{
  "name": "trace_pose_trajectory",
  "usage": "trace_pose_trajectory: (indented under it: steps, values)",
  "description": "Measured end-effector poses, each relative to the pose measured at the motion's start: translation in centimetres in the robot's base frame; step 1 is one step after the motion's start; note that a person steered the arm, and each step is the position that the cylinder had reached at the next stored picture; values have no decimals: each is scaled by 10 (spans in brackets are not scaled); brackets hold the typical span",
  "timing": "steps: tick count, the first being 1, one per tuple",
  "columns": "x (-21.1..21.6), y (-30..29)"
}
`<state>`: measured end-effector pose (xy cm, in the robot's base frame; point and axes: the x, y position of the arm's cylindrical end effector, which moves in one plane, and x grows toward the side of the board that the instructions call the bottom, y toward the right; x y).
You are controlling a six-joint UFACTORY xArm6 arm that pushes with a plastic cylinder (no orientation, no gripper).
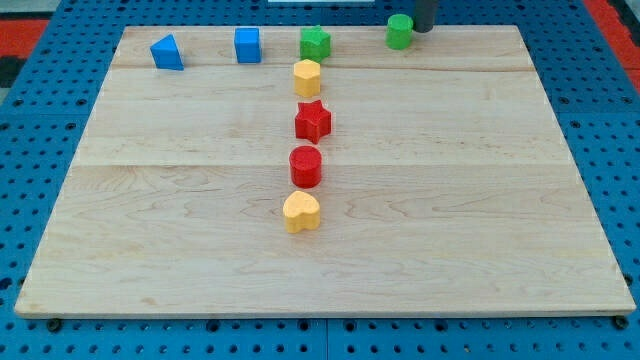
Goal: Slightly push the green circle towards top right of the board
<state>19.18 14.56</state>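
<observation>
The green circle (400, 31) sits close to the top edge of the wooden board (480, 230) on the bench, right of the middle. My tip (424, 28) is down just beside it on the view's right, touching or nearly so; there is no hand here to be apart or together, only the dark rod. That matters: top right lies past the tip, so from this side a push would send the circle left. I'd judge the tip must get round to its lower left.
</observation>
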Motion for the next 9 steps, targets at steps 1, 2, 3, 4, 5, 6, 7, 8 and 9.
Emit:
trace_pose_trajectory:
  steps: [1,2,3,4,5,6,7,8,9]
  values:
    - [5,19]
    - [12,36]
    - [48,61]
    - [82,-11]
    - [62,-28]
    - [54,-53]
    - [50,-94]
    - [0,-78]
    - [1,-62]
